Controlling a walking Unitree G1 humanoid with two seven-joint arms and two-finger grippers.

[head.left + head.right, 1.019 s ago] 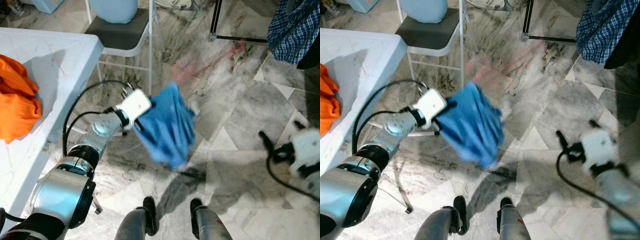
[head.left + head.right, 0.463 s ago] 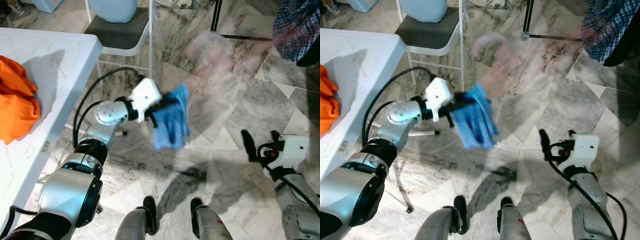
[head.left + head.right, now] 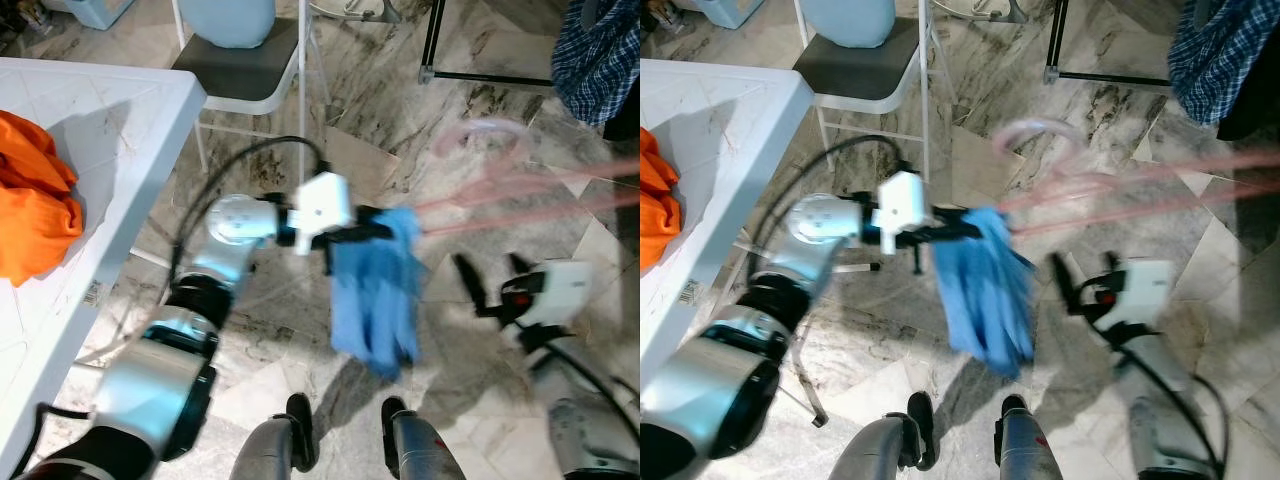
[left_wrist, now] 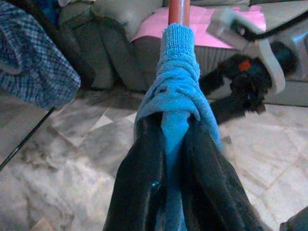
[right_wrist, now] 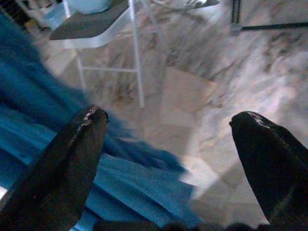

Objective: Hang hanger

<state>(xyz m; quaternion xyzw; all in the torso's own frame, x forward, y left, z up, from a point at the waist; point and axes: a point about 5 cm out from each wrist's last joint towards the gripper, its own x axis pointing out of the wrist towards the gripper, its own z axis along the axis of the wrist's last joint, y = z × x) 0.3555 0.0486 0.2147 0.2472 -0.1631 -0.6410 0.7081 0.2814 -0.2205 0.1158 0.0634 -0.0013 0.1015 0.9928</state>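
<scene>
A pink hanger [image 3: 520,195], blurred by motion, carries a blue garment [image 3: 375,300] that hangs down over the marble floor. Its hook [image 3: 478,132] curves up and its arms stretch away to the right. My left gripper [image 3: 385,225] is stretched out at mid-height and shut on the hanger through the bunched blue cloth. In the left wrist view the black fingers [image 4: 139,173] clamp the cloth [image 4: 175,91] around the hanger's rod [image 4: 175,9]. My right gripper [image 3: 488,270] is open just right of the garment, its fingers [image 5: 72,159] wide apart with blue cloth [image 5: 134,183] behind them.
A white table [image 3: 120,110] with an orange cloth [image 3: 35,195] stands on the left. Behind it is a folding chair [image 3: 245,75]. A black rack leg [image 3: 470,75] and a hanging plaid shirt [image 3: 600,60] are at the far right. My feet [image 3: 345,415] stand below.
My left arm has swung out to the right with the hanger and garment; the hanger now points right. My right gripper has come up closer to the cloth.
</scene>
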